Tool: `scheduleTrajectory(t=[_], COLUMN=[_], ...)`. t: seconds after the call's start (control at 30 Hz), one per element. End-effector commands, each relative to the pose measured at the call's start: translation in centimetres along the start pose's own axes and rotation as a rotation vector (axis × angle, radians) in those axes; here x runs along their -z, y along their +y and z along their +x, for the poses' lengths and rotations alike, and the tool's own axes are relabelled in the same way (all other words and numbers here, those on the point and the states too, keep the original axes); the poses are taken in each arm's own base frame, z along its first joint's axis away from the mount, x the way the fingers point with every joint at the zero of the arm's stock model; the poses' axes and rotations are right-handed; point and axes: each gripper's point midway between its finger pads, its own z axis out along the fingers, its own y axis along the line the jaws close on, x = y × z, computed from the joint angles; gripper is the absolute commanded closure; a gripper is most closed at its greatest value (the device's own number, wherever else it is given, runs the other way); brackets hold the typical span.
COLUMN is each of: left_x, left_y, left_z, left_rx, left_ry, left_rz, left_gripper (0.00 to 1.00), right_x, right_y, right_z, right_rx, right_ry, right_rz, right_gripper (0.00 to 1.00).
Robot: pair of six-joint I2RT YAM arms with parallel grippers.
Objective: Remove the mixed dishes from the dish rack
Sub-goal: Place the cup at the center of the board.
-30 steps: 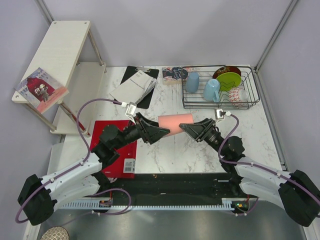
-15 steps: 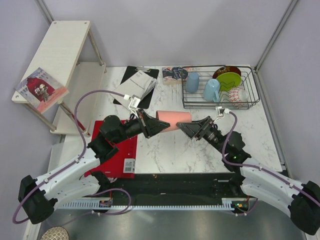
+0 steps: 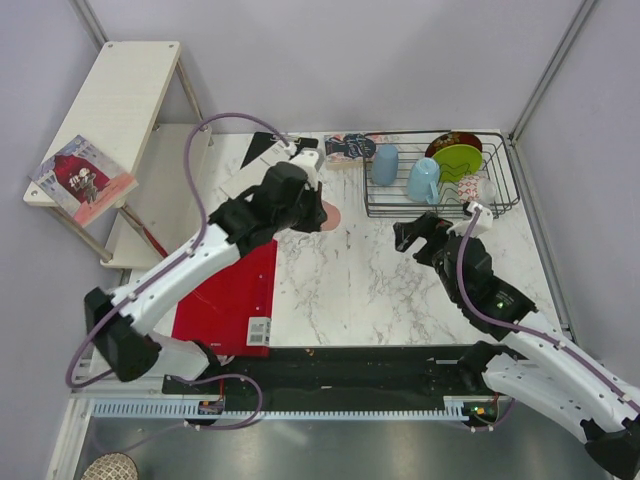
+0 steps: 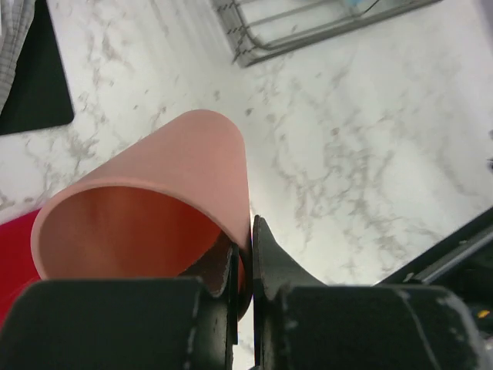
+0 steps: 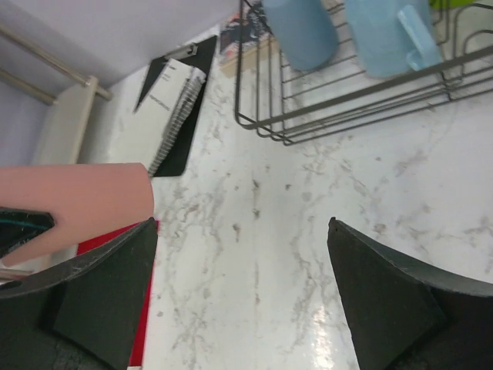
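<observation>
A: Left gripper (image 4: 243, 266) status?
B: Clamped on the rim of the pink cup (image 4: 169, 177), which is held tilted, left of the dish rack (image 3: 441, 212).
A: Right gripper (image 5: 240, 231)?
B: Jaws wide, empty, over the marble table (image 3: 350, 290) before the rack's front edge.

**Q:** Classify the setting.

**A:** A laboratory robot test cell, dressed with household props.

**Q:** State the evidence.

**A:** Behind the dish rack (image 3: 400, 212), plain grey wall panels (image 3: 350, 60) meet a bare metal frame post (image 3: 548, 68). In front of the dish rack, the cabled left arm (image 3: 175, 278) and right arm (image 3: 530, 335) are bolted at the near edge of a marble-patterned tabletop (image 3: 350, 290), beside a slotted cable track (image 3: 330, 408). Left of the dish rack, well apart, stands a pale wooden shelf unit (image 3: 115, 100).
</observation>
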Motion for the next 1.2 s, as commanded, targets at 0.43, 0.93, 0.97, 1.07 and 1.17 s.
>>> scheduleTrajectory(t=[0.43, 0.93, 0.97, 1.07, 1.17], left_x=[-11.9, -12.8, -12.7, -12.0, -11.2], left_y=[9.8, 11.8, 11.7, 11.5, 10.8], left_z=[4.3, 5.3, 5.3, 4.4, 3.0], left_rx=[-0.133, -0.163, -0.161, -0.157, -0.147], left_ry=[0.424, 0.488, 0.487, 0.466, 0.424], left_rz=[-0.323, -0.387, -0.389, -0.395, -0.376], left_gripper=[0.98, 0.84, 0.82, 0.76, 0.73], right_x=[0.9, 0.1, 0.0, 0.0, 0.0], right_y=[-3.6, -3.9, -3.9, -3.8, -3.7], right_z=[1.6, 3.4, 3.5, 3.4, 3.2], right_rx=[0.145, 0.171, 0.171, 0.171, 0.167], right_ry=[0.073, 0.129, 0.132, 0.131, 0.126], right_rz=[0.122, 0.134, 0.135, 0.133, 0.133], right_gripper=[0.02, 0.02, 0.02, 0.02, 0.02])
